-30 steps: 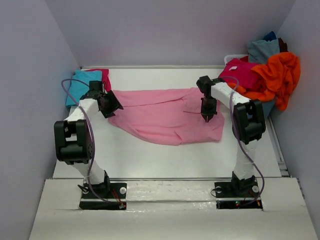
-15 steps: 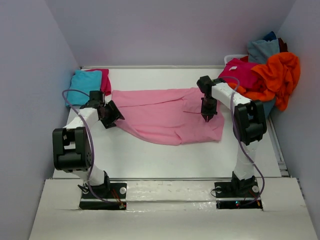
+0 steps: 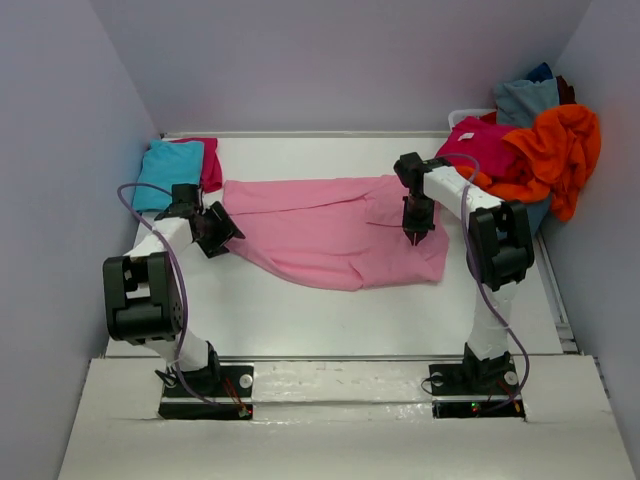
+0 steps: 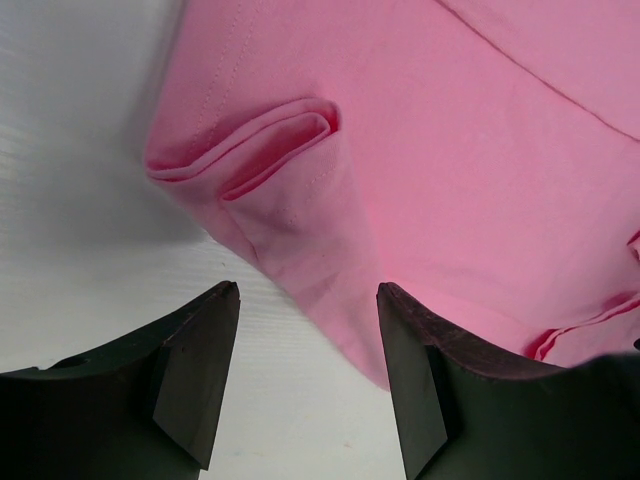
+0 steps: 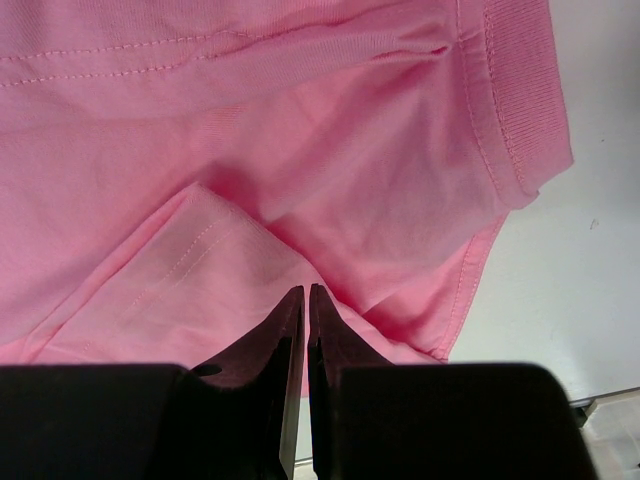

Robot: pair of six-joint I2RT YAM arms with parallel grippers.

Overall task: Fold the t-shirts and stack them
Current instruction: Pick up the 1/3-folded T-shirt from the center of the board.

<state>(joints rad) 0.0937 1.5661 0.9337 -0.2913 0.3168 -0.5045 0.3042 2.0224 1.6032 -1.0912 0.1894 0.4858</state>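
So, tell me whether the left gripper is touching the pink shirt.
Cannot tell. In the left wrist view the open left gripper straddles the edge of the light pink t-shirt, but neither contact nor a gap shows plainly.

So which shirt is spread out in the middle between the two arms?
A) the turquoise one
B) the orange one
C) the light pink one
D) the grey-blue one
C: the light pink shirt lies spread out in the middle; the orange shirt sits in the heap at far right, and the turquoise shirt lies at far left.
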